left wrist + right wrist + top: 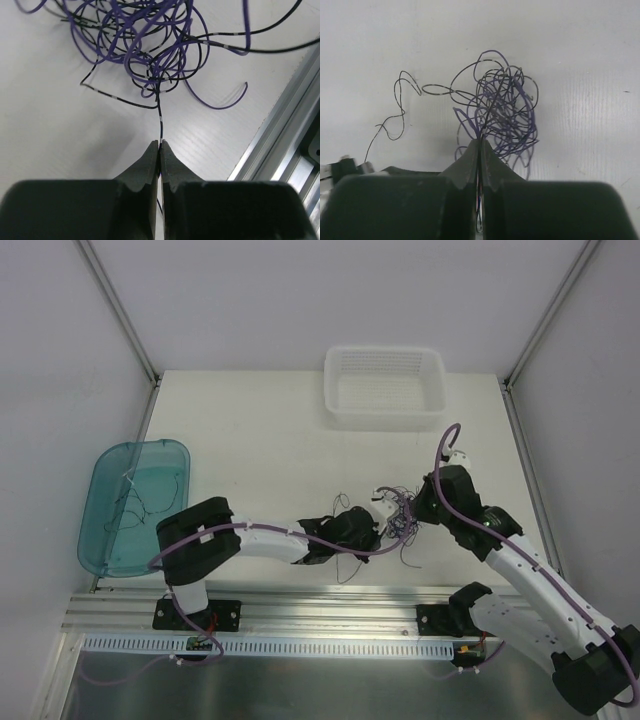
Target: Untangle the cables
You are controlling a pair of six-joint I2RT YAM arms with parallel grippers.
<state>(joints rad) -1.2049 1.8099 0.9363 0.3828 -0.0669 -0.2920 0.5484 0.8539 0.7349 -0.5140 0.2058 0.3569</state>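
The cables (400, 516) form a tangled clump of thin purple and black wires on the white table, between my two grippers. In the left wrist view the clump (150, 45) lies ahead, and one black strand (160, 115) runs from it straight into my left gripper (159, 143), which is shut on it. In the right wrist view the clump (502, 112) sits just past my right gripper (480, 141), shut on several purple and black strands. A loose black strand (400, 107) curls off to the left. From above, the left gripper (378, 523) and right gripper (415, 512) flank the clump.
A white mesh basket (384, 386) stands at the table's far edge. A teal tray (133, 502) at the left holds a few loose wires. An aluminium rail (300, 605) runs along the near edge, close to the clump on the right in the left wrist view (280, 145).
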